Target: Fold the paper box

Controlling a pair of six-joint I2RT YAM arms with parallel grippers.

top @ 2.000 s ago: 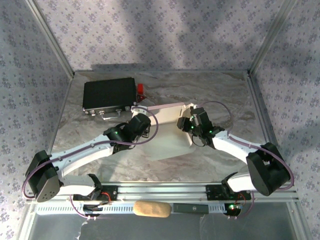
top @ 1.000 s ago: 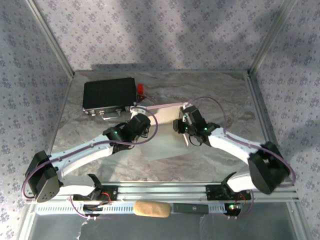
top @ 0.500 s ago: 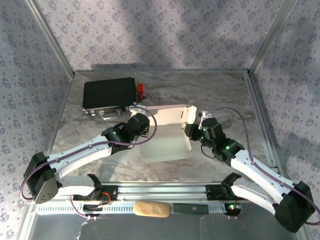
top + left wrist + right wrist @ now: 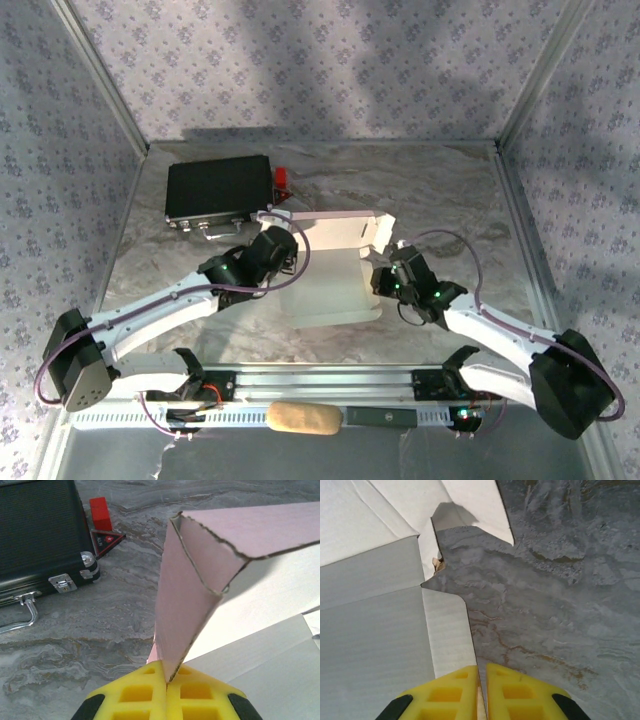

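left wrist: your left gripper (image 4: 166, 678) pinches the paper box (image 4: 190, 595) by a raised flap, black case (image 4: 35, 530) at 10 o'clock; right gripper (image 4: 481, 674) is at its edge, not yet closed.

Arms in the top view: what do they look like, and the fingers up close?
Both the left arm and right arm have white links with black joints, a thin purple cable along each, and small green lights. The fingers are yellow with square grid recesses.

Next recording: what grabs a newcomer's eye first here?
The paper box, half opened at the centre of the table, pink outside and white inside. The left pincer pinches its raised pink flap while the right pincer is still part open at a white side flap. A black case sits far left.
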